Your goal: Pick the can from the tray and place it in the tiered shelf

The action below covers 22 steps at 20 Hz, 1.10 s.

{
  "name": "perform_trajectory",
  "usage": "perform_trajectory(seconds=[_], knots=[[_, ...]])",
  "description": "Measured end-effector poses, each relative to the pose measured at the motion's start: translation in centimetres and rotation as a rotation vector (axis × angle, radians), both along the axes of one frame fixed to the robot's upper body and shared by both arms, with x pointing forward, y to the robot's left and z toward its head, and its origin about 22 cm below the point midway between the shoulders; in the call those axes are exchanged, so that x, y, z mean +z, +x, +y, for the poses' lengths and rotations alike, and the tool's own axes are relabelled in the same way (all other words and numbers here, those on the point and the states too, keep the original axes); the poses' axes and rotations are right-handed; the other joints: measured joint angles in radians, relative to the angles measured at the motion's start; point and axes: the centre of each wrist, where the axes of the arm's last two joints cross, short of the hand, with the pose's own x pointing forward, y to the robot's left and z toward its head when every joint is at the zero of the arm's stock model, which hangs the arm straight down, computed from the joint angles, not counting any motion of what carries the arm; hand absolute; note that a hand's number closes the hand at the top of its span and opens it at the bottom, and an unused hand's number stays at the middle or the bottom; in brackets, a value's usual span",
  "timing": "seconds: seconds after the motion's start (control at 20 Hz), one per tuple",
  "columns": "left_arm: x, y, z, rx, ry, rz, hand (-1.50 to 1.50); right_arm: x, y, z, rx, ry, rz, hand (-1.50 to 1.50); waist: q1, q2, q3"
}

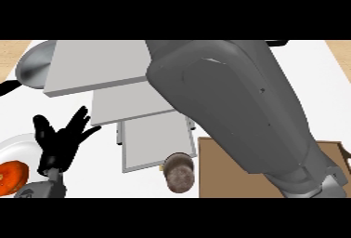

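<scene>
**Remote:** Looking straight down from the head view, I see the can (179,173) lying on its side on the white worktop (322,93), its long axis running roughly up and down the view, tilted a touch. One end faces the lower edge, the other points up toward the tiered shelf (130,97).

**Desk:** Where is it relative to the tray?

**Remote:** Just beside the left edge of the brown tray (226,176), not inside it as far as I can tell. Its upper end sits at the lowest, nearest step of the shelf; whether they touch I cannot tell.

**Desk:** What else is around?

**Remote:** The shelf is pale grey, in three steps that get wider toward the top of the view. A grey metal pan (34,62) sits at the upper left, partly behind the shelf. At the lower left is a white plate (21,144) with an orange, ring-shaped thing (10,176) on it.

**Desk:** Anything blocking you?

**Remote:** My right forearm (233,107) fills the middle and right of the view, covering most of the tray and part of the shelf. The right robot hand isn't visible at all.

**Desk:** And the left?

**Remote:** The left robot hand (58,139) is released, fingers spread and pointing up, over the plate's rim, well apart from the can.

**Desk:** How does the can look?

**Remote:** Short, brownish and mottled, with a paler band at its upper end.
</scene>
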Motion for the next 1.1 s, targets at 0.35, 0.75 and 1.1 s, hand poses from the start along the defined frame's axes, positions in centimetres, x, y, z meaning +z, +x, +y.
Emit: perform_trajectory(seconds=[0.35,0.75,1.1], knots=[[0.1,-0.2,-0.1,-0.001,0.003,-0.004,0.0,0.9,0.0,-1.6,-0.026,0.25,-0.024,-1.5,-0.003,0.0,0.0],[-0.1,-0.6,0.6,0.022,0.003,-0.003,0.0,2.9,0.8,-7.3,-0.237,0.348,-0.125,-1.5,-0.021,-0.004,0.001],[-0.2,-1.0,0.8,0.029,0.007,-0.003,0.0,2.9,0.2,-15.1,-0.352,0.487,-0.147,-1.5,-0.03,-0.006,0.002]])
